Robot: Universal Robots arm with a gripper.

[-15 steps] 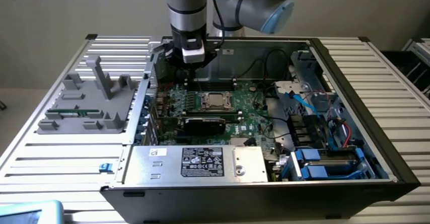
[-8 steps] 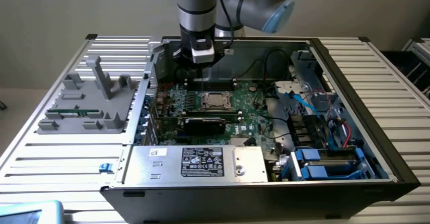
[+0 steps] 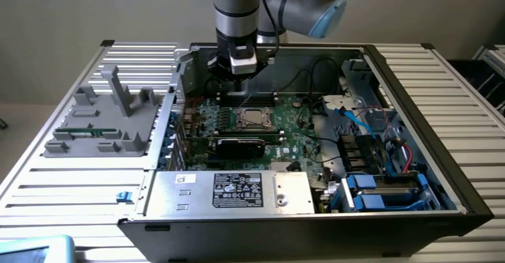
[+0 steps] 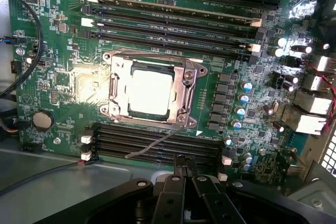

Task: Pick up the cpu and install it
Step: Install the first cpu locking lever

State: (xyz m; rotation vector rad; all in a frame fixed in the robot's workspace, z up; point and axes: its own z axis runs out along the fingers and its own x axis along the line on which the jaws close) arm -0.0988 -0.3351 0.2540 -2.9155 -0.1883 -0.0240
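Gripper (image 4: 185, 163) hangs pressed together and empty beside the socket (image 4: 186, 95); the cpu (image 4: 151, 92) seems seated inside it; it should lie flat, corners matched.

A slatted metal table (image 3: 71, 186) carries an open computer case (image 3: 316, 230) and a grey rack (image 3: 103, 127).

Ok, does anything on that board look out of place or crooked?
One thing: a thin grey rod or wire lies slanted across the memory slots beside the socket. The chip sits square in it.
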